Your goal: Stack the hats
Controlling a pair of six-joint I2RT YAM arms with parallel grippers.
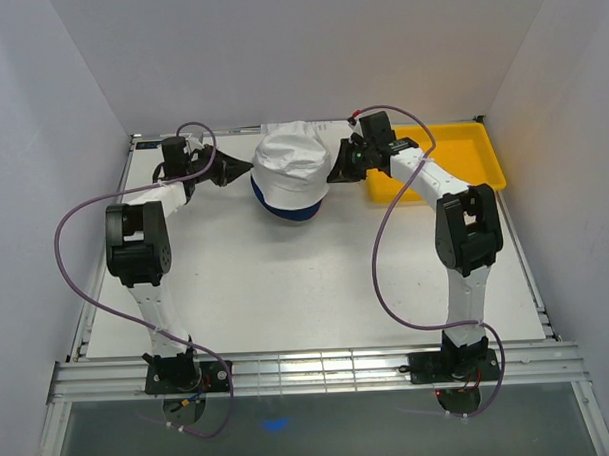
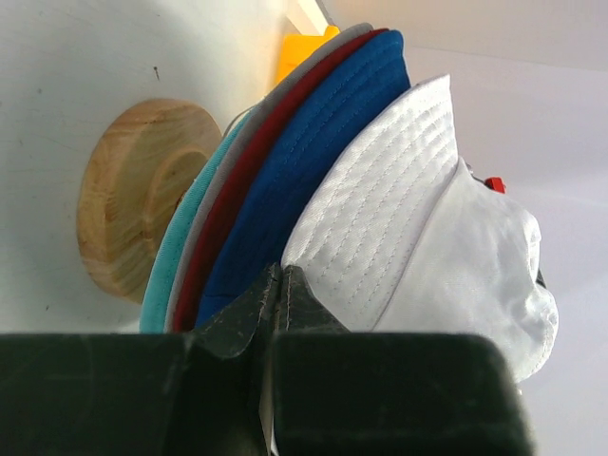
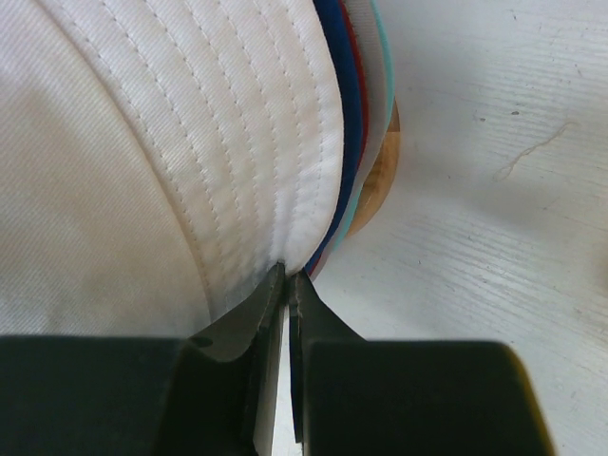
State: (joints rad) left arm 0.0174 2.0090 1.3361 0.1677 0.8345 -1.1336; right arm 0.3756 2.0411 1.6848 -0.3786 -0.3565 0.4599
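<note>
nearly there: on the table (image 1: 287, 289), toward its far edge, the left gripper (image 1: 245, 172) and right gripper (image 1: 335, 172), fingers nearly closed, pinch opposite brim edges of a white hat (image 1: 292, 160) seated over the navy hat (image 2: 313, 161), red hat (image 2: 237, 204), grey hat (image 3: 378, 114) and teal hat (image 2: 176, 245) on a wooden stand (image 2: 133, 190); only release appears left.

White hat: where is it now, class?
Top view: the white hat sits on the blue hat, far centre, between the left gripper and right gripper.
</note>
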